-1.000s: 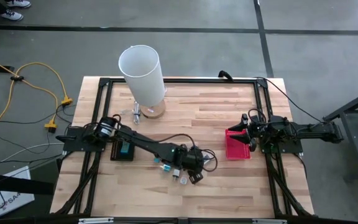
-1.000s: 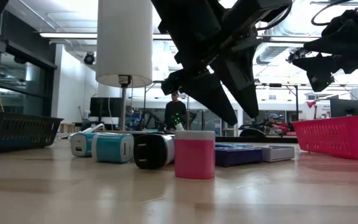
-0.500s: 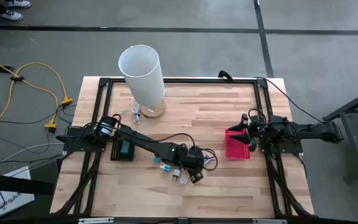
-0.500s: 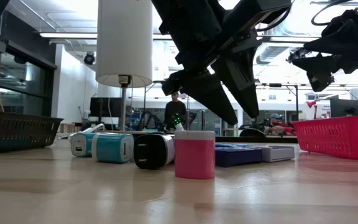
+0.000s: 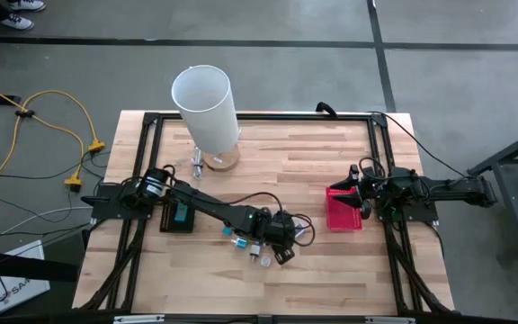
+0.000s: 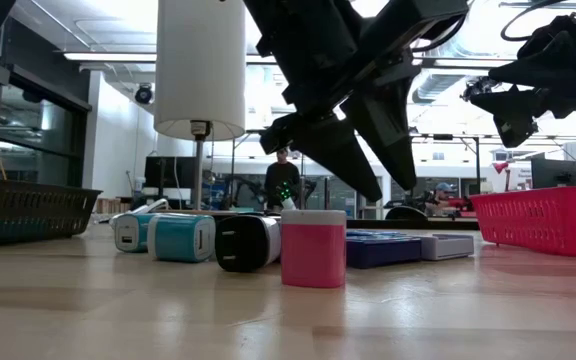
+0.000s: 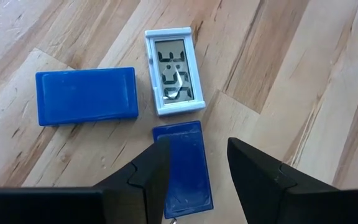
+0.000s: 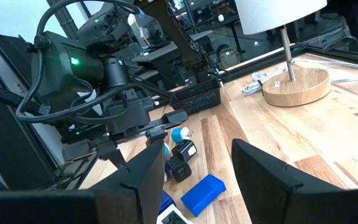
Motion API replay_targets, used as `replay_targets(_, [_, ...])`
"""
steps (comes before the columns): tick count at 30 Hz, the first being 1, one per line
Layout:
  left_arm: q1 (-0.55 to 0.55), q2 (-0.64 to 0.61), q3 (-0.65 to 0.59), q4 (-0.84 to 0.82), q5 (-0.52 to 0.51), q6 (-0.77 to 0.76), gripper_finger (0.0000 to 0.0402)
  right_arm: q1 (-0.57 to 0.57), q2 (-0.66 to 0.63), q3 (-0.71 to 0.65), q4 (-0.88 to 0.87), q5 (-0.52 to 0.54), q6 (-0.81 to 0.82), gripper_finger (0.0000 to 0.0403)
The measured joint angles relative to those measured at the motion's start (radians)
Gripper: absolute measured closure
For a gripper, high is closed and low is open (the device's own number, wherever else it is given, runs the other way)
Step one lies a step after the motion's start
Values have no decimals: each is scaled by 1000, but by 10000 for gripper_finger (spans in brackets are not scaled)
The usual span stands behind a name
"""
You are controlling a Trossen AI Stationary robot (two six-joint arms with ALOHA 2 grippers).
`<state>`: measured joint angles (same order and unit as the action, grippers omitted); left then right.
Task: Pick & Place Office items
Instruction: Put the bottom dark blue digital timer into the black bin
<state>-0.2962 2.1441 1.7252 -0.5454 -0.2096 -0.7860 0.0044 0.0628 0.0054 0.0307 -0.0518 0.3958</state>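
Observation:
The office items lie in a loose cluster on the wood near the table's near edge. The left wrist view shows a small blue tab [image 7: 182, 165], a larger blue block [image 7: 86, 94] and a white LCD piece [image 7: 173, 71]. The low view shows a pink block [image 6: 313, 248], a black charger [image 6: 248, 243] and a teal charger [image 6: 181, 238]. My left gripper [image 7: 196, 149] [image 5: 281, 245] hovers open above the cluster, its fingers on either side of the small blue tab without touching it. My right gripper [image 5: 360, 198] [image 8: 194, 162] waits open over the red basket's far end.
The red mesh basket [image 5: 344, 213] sits right of the cluster. The tall white cylinder [image 5: 207, 106] stands on a round wooden base at the far left. A black tray [image 5: 178, 217] holding a teal thing lies left of the cluster. Bare wood stretches between cluster and basket.

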Motion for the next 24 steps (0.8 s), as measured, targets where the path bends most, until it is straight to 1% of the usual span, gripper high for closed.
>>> replay_targets(4, [0, 0, 0, 6, 0, 0, 247, 0, 0, 0, 0, 0, 0, 229])
replay_targets(7, [0, 0, -1, 54, 2, -4, 240, 0, 0, 0, 0, 0, 0, 229])
replay_targets(10, [-5, 0, -1, 43, 2, 3, 216, 0, 0, 0, 0, 0, 0, 229])
replay_targets(14, [-10, 0, -1, 25, -3, -1, 170, 0, 0, 0, 0, 0, 0, 229])
replay_targets(17, [-11, 0, -1, -6, -5, -32, 142, 0, 0, 0, 0, 0, 0, 229])
replay_targets(20, [-11, 0, -1, -24, -5, -50, 124, 0, 0, 0, 0, 0, 0, 229])
replay_targets(24, [-13, 13, -2, -29, 0, -50, 118, 0, 0, 0, 0, 0, 0, 229])
